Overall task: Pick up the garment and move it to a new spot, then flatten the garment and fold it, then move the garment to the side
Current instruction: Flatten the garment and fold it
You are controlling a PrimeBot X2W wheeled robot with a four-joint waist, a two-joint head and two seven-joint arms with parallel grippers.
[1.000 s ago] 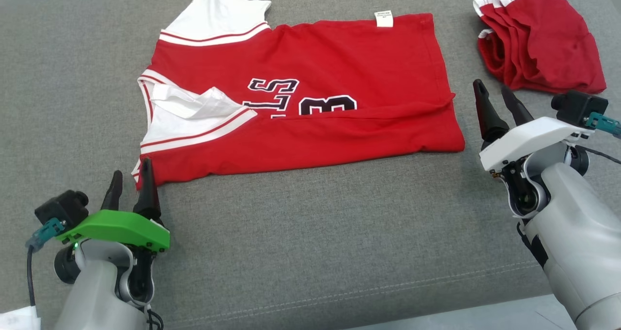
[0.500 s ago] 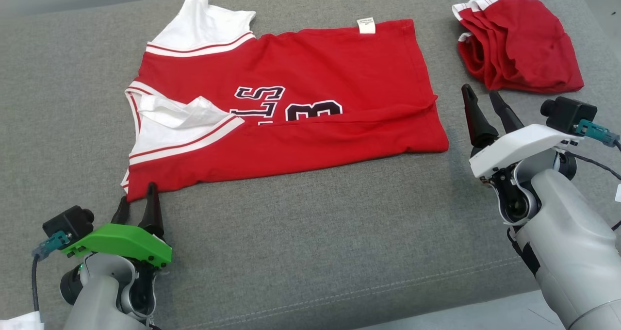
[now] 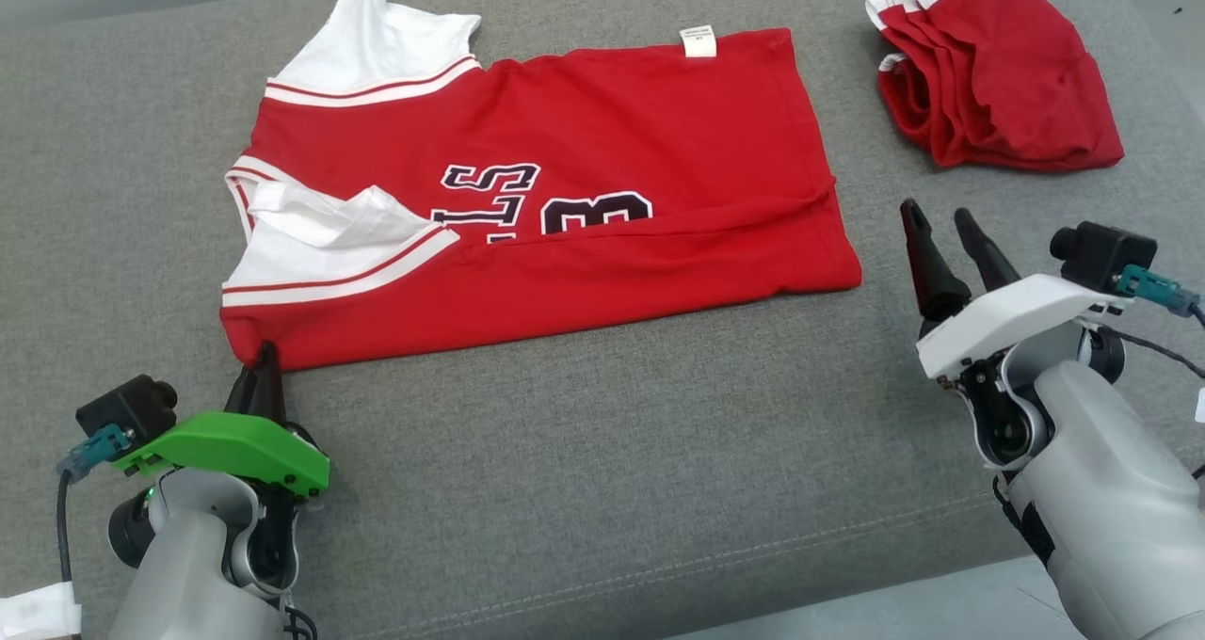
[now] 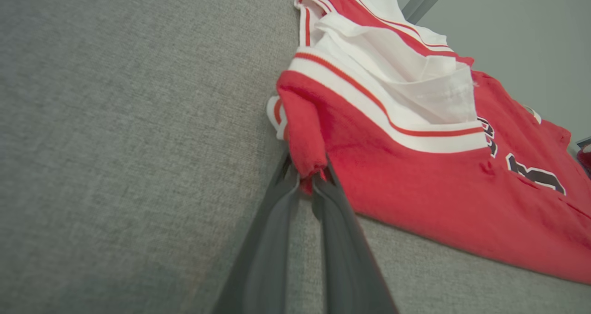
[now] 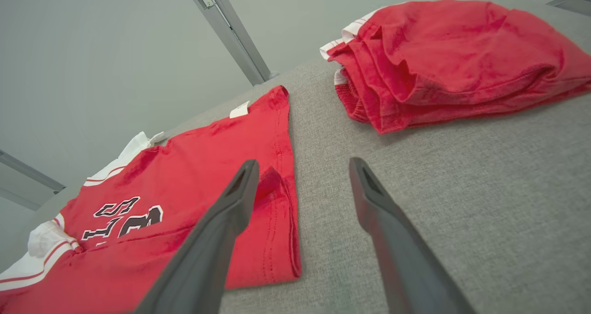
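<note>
while the jersey (image 3: 602,122) is lying on the grey cushion (image 3: 565,452), the left gripper (image 3: 260,375) is pinching its near shoulder corner, likely to fold it, and the right gripper (image 3: 937,216) is waiting released beside its hem.

Folded red pile (image 3: 1000,73) — grey cushion (image 3: 602,461)

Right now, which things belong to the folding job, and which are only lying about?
Belong to the job: red jersey, spread out; left gripper, shut on its near corner; right gripper, open, apart from its hem.
Only lying about: folded red garment, far right; white scrap, lower left edge.
</note>
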